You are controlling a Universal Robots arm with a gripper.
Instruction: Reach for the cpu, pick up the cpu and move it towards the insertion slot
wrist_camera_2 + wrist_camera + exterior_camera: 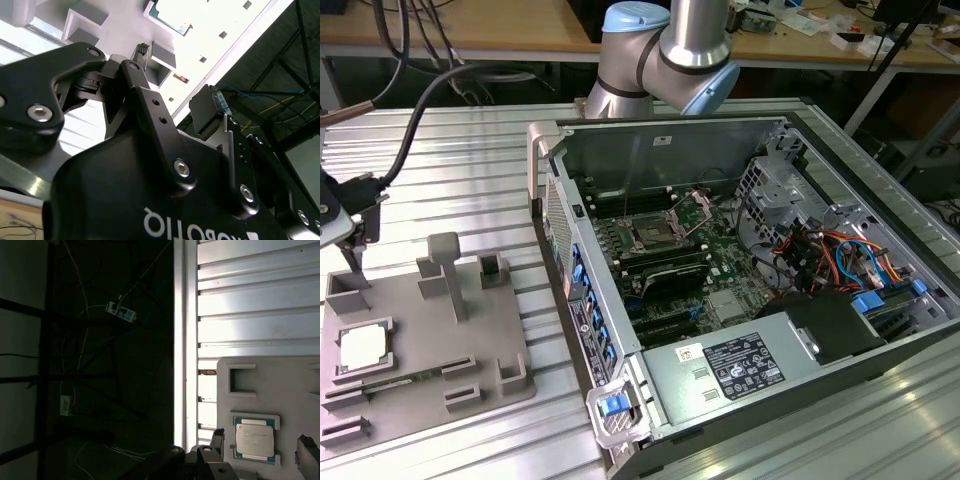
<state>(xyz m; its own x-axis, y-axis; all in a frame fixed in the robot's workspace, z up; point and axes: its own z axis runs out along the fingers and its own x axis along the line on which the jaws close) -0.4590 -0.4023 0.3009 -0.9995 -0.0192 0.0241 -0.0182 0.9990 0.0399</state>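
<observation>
Though the black two-finger gripper (354,247) sits at the exterior view's far left edge, what matters is how it lines up with the small flat square cpu (365,348), with its silvery-white metal top and thin green rim. That chip lies flat in a shallow pocket of the grey plastic fixture tray (415,325), in the lower left of the exterior frame, directly beneath the gripper in the picture and clear of it. I see no contact.

In the first wrist view the two dark fingertips (218,435) stand apart, and the cpu (255,437) shows between them, so I judge the open jaws to be almost centred over it, with the chip's edges roughly square to the line between the fingers. The chip is close to square, so its long axis hardly counts.

The silver and pale-blue arm (665,60) rises from the top centre of the exterior view, behind the open computer case (660,150), and stretches across the ribbed metal table (470,150) towards the exterior view's left, wrist pointed down at the tray. The insertion slot (650,236), a square socket with a shiny metal frame and a dark centre, sits on the board inside the case, well apart from the cpu.
</observation>
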